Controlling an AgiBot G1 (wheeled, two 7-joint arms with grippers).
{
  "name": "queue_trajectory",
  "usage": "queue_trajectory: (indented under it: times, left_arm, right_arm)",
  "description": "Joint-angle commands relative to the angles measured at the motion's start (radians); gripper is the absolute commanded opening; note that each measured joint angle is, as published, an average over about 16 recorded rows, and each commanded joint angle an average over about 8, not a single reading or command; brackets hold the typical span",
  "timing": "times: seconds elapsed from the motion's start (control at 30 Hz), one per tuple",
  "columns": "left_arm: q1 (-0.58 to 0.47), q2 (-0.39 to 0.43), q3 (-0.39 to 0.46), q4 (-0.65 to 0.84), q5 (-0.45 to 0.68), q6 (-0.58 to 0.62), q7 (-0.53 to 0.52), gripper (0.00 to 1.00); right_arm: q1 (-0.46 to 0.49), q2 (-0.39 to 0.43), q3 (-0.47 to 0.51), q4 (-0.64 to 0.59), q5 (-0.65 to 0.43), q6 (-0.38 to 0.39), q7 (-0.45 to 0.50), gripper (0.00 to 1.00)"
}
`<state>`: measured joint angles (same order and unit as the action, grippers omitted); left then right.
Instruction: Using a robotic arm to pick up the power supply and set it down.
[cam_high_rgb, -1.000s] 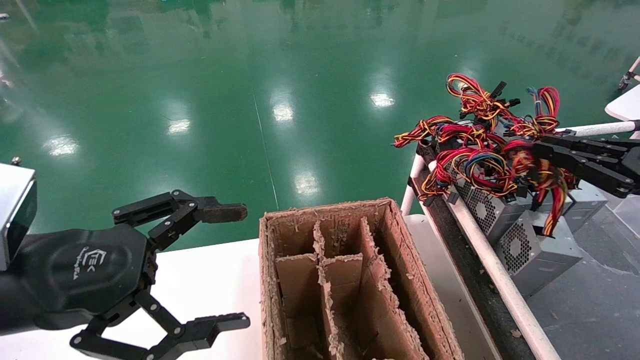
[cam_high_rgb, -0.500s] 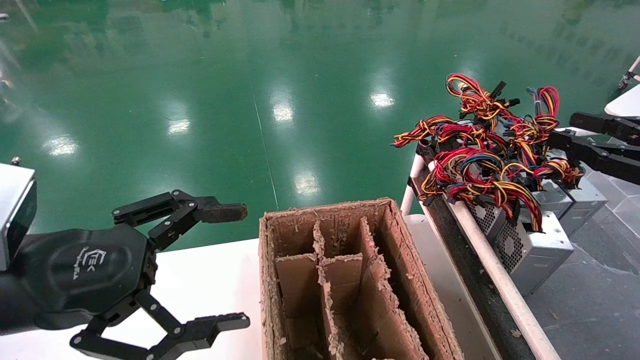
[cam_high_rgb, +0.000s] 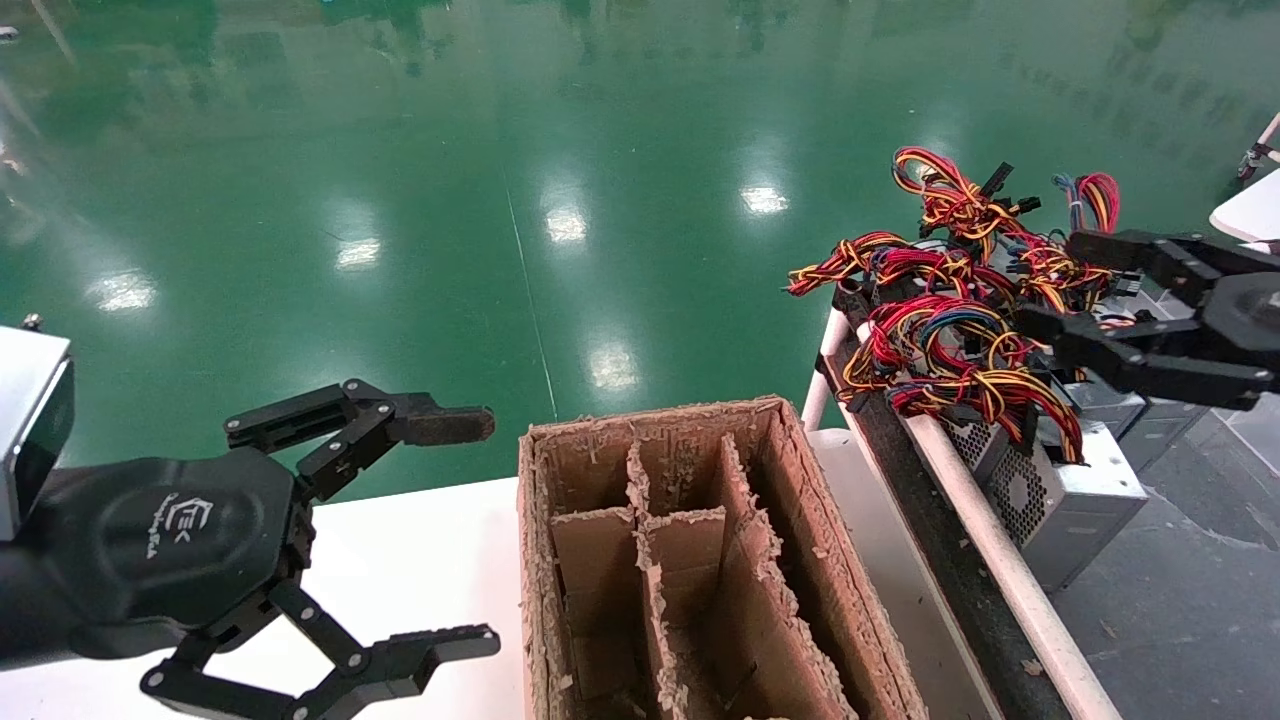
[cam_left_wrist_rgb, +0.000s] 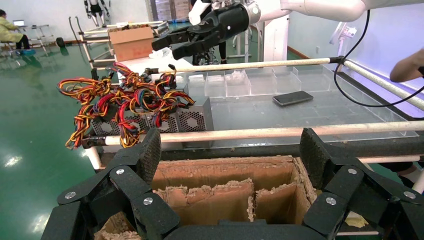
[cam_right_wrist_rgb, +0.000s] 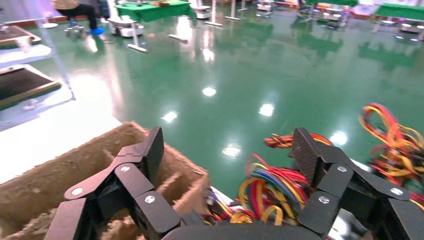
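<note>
**Ana:** While the left claw (cam_high_rgb: 440, 530) hangs idle over the white desk (cam_high_rgb: 420, 560) at about eight o'clock in the head view, fingers spread wide and holding nothing, which arm would you say is the one at work?

**Ben:** The right one. The black linkage-fingered right claw (cam_high_rgb: 1045, 285) sits at three o'clock, over the tangle of red, yellow and orange wires (cam_high_rgb: 950, 340), with its fingers apart and nothing gripped between them.

**Ana:** And the silver-grey metal power supply box with the perforated grille (cam_high_rgb: 1050, 490)?

**Ben:** It lies beyond the white rail (cam_high_rgb: 985, 540), at roughly four o'clock, below the claw and a little toward the robot. Its wire bundle drapes over the top of it. More grey boxes sit just beside it, so there are look-alikes close by.

**Ana:** So the move turns on what?

**Ben:** I judge that the claw has just let go of the power supply and is moving off to the left, since the box is under its fingers rather than between them. The box's long axis seems to run from ten to four o'clock, along the rail. The right arm is far nearer; the left is well apart, past the brown partitioned cardboard box (cam_high_rgb: 690, 560).

**Ana:** Any risk?

**Ben:** Catching on the wires, probably.
</note>
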<state>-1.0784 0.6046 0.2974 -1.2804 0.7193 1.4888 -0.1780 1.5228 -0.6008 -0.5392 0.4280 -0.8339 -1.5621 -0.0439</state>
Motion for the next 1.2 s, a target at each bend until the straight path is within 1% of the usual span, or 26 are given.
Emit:
queue_trajectory:
  times: [0.03,1.2]
  left_arm:
    - [0.0,0.0,0.0,0.0,0.0,0.0,0.0,1.0]
    - [0.0,-0.001,0.002,0.0,-0.001,-0.001,0.001,1.0]
  right_arm:
    - [-0.02,0.0,0.012,0.038,0.005,0.003,0.01,1.0]
    - [-0.373,-0.009,0.216,0.713,0.086,0.055,0.193,1.0]
